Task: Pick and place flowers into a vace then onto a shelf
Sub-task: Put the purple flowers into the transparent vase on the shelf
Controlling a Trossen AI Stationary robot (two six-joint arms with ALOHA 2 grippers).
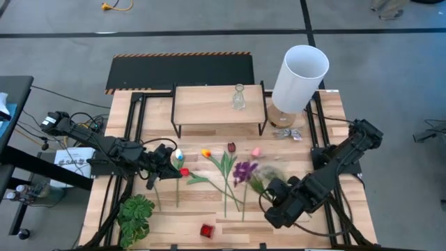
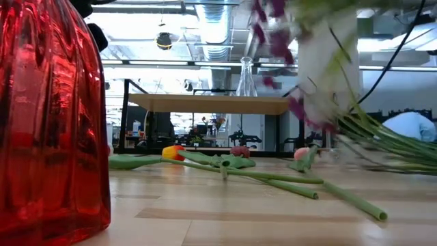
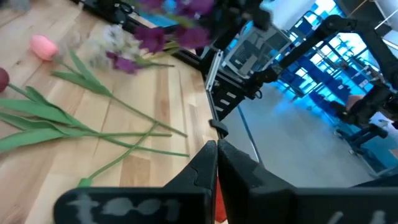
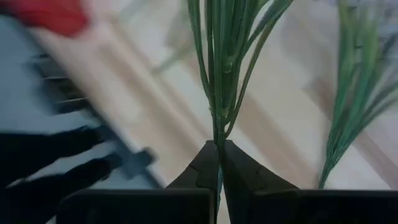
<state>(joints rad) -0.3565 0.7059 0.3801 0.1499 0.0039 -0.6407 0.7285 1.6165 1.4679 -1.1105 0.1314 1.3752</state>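
Several tulips lie flat on the table: white (image 1: pixel 179 154), red (image 1: pixel 184 171), orange (image 1: pixel 206 153), dark maroon (image 1: pixel 231 147) and pink (image 1: pixel 256 151). My right gripper (image 1: pixel 277 189) is shut on the bunch of purple and white blossoms (image 1: pixel 245 170), which shows blurred and raised in the low view (image 2: pixel 287 61). My left gripper (image 1: pixel 169 163) hovers shut next to the white and red tulip heads, with nothing between its fingers (image 3: pixel 216 155). A clear glass vase (image 1: pixel 239 97) stands on the shelf (image 1: pixel 209 106) at the far side. My right gripper pinches the bunch's thin green stems (image 4: pixel 219 127) between its two fingers, near where the stems gather. The fingers point down across the stems. The bunch is lifted off the table and tilted, its blossoms (image 2: pixel 273 27) high and its stems (image 2: pixel 386 147) running toward the gripper.
A white cylindrical lamp (image 1: pixel 300 75) stands to the right of the shelf. A small red glass (image 1: pixel 206 230) sits near the table's near edge, and a green leafy plant (image 1: pixel 136 217) at the near left corner. A black panel (image 1: pixel 181 70) lies beyond the shelf.
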